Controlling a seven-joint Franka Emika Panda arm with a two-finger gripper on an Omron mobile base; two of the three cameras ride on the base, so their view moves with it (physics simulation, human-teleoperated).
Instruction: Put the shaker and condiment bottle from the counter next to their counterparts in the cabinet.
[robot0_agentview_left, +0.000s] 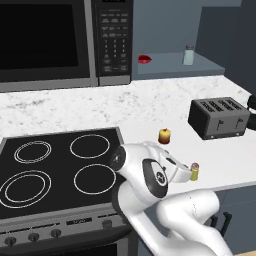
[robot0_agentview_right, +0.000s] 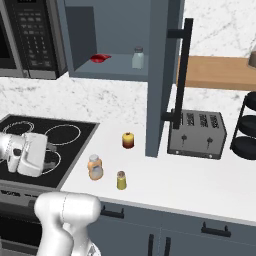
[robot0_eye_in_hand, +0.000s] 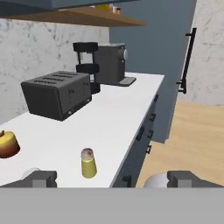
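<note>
White counter under blue-grey cabinet

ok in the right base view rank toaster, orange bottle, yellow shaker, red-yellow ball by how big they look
1. toaster, largest by far
2. orange bottle
3. red-yellow ball and yellow shaker: look about alike, and the shaker is nearer the camera, so no ranking between them
</note>
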